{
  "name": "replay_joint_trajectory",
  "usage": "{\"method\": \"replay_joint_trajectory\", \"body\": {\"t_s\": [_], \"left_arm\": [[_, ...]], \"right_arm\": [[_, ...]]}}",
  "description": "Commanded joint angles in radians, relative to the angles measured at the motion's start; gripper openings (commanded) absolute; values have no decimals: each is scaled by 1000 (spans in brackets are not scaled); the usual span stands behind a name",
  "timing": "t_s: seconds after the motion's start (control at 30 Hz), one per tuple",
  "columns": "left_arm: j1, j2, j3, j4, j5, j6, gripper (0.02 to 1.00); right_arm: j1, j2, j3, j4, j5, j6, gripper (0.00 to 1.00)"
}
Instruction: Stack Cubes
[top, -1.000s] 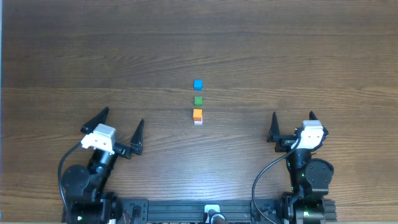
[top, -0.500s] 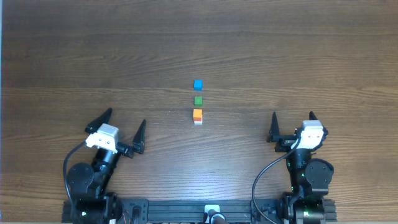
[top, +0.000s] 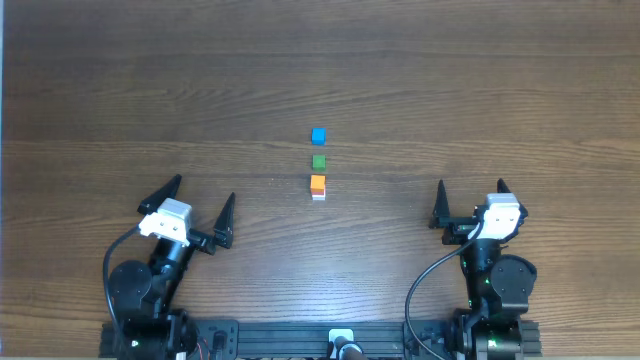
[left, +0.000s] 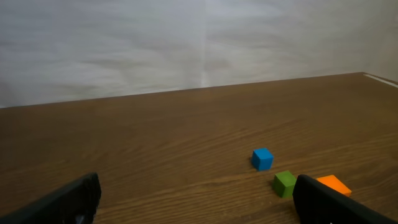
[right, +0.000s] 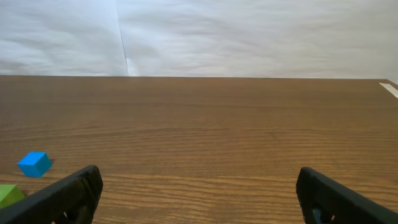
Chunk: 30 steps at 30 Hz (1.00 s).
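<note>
Since the earlier frame the left gripper (top: 201, 190) has shifted slightly rightward near its base. The cubes and right arm are unchanged. Its fingers are spread wide and hold nothing.

At mid-table three small, hard-edged, matte blocks lie in a line running away from the bases: the orange cube (top: 318, 183), which appears to sit on a white cube (top: 318, 196), then the green cube (top: 318, 161), then the blue cube (top: 318, 136), each apart from the next.

The right gripper (top: 470, 185) is likewise spread and empty.

Assessment: one tier is stacked. The next move is to grasp the green cube squarely by its flat sides on the wood-grain table (top: 120, 80).
</note>
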Motion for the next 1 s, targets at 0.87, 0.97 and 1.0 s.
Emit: {"method": "replay_joint_trajectory", "body": {"t_s": [0.87,0.97,1.0], "left_arm": [[-3,-9,-5,-1,10,5,1000],[-3,-9,-5,-1,10,4,1000],[-3,-9,-5,-1,10,5,1000]], "right_arm": [[-5,40,266,212,-189,114,993],[-5,143,404,172,-202,99,991],[-5,229,503,138,-237,96,993]]}}
